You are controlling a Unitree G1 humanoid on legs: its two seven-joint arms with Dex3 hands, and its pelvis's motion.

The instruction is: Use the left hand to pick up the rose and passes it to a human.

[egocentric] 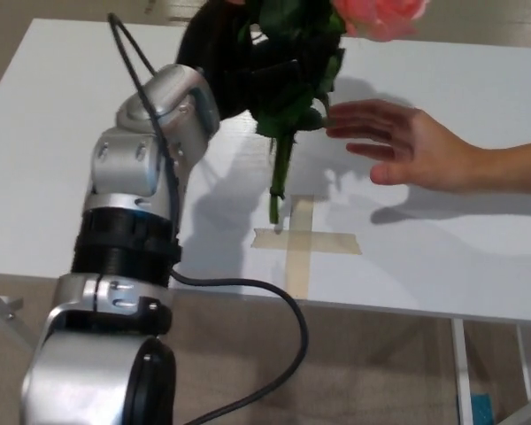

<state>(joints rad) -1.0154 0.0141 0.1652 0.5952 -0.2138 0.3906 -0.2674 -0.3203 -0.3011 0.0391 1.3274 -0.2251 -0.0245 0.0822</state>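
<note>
the left hand (234, 66) grips the rose (305, 80) upright among its leaves, stem dangling free, so the person's hand (407, 146) just beside it can take hold.

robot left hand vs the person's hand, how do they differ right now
The left hand is black and shut on the rose; the person's hand is bare, open, and holds nothing. The left hand comes in from picture left, the person's hand from the right. Both are above the white table.
</note>
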